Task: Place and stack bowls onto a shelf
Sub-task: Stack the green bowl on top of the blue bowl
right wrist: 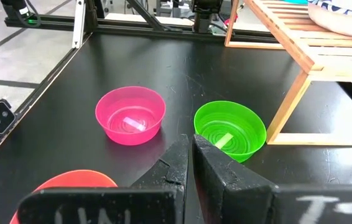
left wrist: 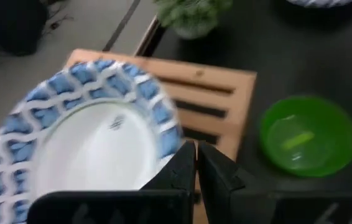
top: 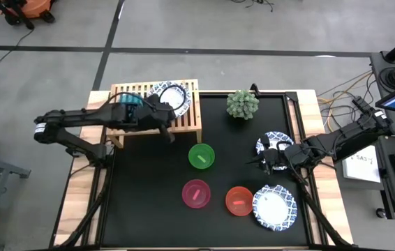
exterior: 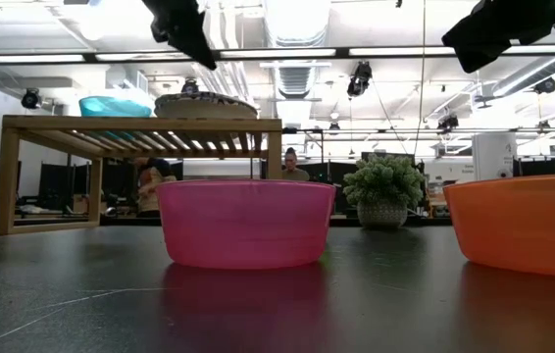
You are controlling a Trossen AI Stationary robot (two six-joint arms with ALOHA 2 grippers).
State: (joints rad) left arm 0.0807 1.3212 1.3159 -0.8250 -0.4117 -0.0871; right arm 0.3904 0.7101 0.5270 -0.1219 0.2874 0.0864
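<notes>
The light-wood shelf (top: 157, 110) stands at the mat's far left. On its slatted top sit a teal bowl (top: 129, 100) and, to its right, a white bowl with a blue patterned rim (top: 172, 96). My left gripper (left wrist: 196, 150) is shut and empty above the near side of that bowl's rim; the low view (exterior: 199, 44) shows it clear of the bowl (exterior: 206, 104). My right gripper (right wrist: 190, 146) is shut and empty over the mat's right part (top: 264, 162). Green (top: 201, 155), pink (top: 197, 193) and red (top: 239, 201) bowls rest upright on the mat.
A white patterned bowl (top: 273, 143) lies on the mat, partly under my right arm; another (top: 276, 207) lies at the near right beside the red bowl. A small potted plant (top: 242, 104) stands at the far middle. There is bare mat (top: 148, 174) at the near left.
</notes>
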